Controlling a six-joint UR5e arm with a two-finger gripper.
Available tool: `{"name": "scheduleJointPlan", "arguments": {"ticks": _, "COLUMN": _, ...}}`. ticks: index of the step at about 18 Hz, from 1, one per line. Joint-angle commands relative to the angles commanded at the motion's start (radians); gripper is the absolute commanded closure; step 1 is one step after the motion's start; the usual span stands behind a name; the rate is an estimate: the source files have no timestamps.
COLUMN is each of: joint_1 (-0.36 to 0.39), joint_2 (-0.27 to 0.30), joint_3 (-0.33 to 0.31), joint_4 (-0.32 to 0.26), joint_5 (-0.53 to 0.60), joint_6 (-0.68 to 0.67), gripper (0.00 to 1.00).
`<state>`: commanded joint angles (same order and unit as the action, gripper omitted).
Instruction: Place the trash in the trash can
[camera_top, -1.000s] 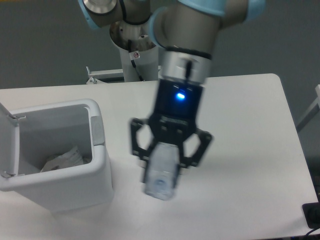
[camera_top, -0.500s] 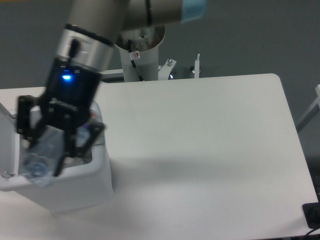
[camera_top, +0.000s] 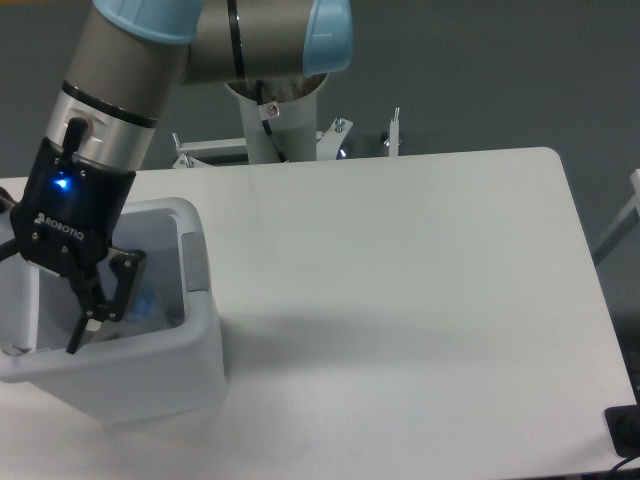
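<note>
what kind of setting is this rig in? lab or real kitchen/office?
Most likely a lab or test cell. A plain white table stands on a bare grey floor, the arm is mounted on a pedestal base behind the table, and the only prop is a white trash can, with the pincer over it.

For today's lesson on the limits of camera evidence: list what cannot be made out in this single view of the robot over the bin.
- Bottle: only a bluish patch shows; the end effector covers the rest.
- Wrapper: not visible, hidden behind the end effector and the trash can wall.
- One end effector finger: cut off by the picture's left edge.
- Bin lid: mostly hidden at that edge.
</note>
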<state>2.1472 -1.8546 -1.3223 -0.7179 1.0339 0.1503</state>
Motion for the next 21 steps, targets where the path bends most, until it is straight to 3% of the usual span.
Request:
{"name": "scheduleJointPlan", "arguments": {"ticks": 4, "joint_1": 0.165, "joint_2": 0.000, "joint_3": 0.017, "joint_4": 0.002, "joint_5": 0.002, "joint_6": 0.023, "gripper": 0.00}}
{"name": "scheduleJointPlan", "arguments": {"ticks": 7, "joint_1": 0.255, "joint_2": -0.030, "joint_3": 0.034, "joint_4": 0.005, "joint_5": 0.037, "joint_6": 0.069, "gripper": 0.00}}
{"name": "scheduleJointPlan", "arguments": {"ticks": 14, "joint_1": 0.330, "joint_2": -0.064, "joint_3": -0.006, "joint_4": 0.006, "joint_5": 0.299, "joint_6": 0.208, "gripper": 0.00}}
{"name": "scheduleJointPlan", "arguments": {"ticks": 18, "joint_1": 0.352, "joint_2": -0.063, "joint_3": -0.014, "joint_4": -0.008, "joint_5": 0.441, "joint_6": 0.372, "gripper": 0.00}}
{"name": "scheduleJointPlan", "arguments": {"ticks": 21, "joint_1": 0.370, "joint_2": -0.052, "joint_3": -0.038, "joint_4": -0.073, "joint_5": 0.541, "joint_6": 0.527, "gripper": 0.00}}
